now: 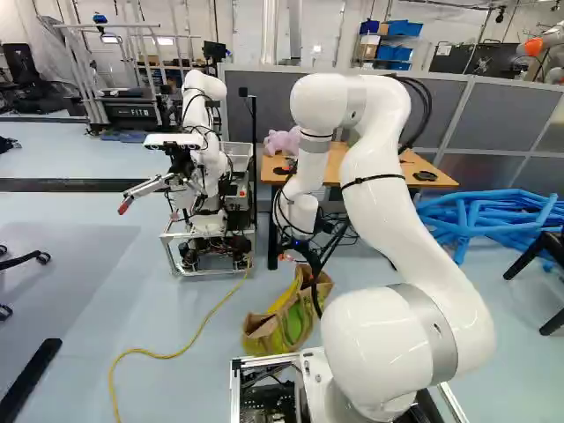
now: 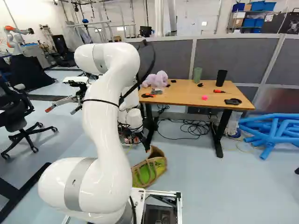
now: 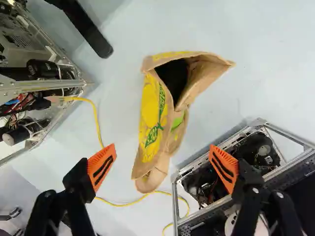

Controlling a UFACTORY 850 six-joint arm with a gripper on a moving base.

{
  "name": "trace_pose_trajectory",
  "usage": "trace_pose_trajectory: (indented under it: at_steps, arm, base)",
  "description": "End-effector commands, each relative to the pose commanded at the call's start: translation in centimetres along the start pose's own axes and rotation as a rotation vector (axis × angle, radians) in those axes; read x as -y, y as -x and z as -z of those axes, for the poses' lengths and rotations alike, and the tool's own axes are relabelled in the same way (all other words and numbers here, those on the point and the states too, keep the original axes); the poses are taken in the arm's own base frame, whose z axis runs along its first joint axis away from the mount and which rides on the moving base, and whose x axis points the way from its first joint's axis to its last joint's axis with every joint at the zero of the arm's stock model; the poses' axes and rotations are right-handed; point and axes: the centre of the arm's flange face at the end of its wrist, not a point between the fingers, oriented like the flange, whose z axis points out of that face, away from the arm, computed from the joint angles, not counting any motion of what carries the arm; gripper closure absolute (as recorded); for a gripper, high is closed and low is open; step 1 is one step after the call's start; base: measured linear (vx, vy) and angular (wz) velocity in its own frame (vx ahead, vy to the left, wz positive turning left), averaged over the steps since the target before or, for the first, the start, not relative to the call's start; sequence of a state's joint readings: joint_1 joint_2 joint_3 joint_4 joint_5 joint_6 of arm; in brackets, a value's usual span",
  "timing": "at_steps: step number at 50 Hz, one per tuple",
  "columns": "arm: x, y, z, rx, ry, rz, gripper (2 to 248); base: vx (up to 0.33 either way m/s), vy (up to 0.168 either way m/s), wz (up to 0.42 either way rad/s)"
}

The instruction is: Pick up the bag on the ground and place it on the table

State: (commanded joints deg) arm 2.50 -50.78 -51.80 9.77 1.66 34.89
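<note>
Tool [image 3: 163, 167]: fingers spread, empty. Bag [image 3: 152, 120]: ahead of tool, mouth farthest. Advised: advance to mouth, straddle rim, pinch firmly before lifting.

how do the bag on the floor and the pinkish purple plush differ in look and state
The bag is brown with yellow and green areas, while the plush is pinkish purple. The bag's mouth gapes, showing a dark inside; the plush shows no opening. The bag is down on the floor, the plush up on the table. Both look soft.
</note>
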Motion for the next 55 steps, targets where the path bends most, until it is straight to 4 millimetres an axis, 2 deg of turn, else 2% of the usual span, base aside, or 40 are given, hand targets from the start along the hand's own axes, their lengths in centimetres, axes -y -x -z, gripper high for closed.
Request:
trace_pose_trajectory:
  at_steps: [55]
  arm:
    - [0.7, -0.7, -8.4, 0.046, 0.046, 0.000, 3]
  base:
    - [0.000, 0.000, 0.000]
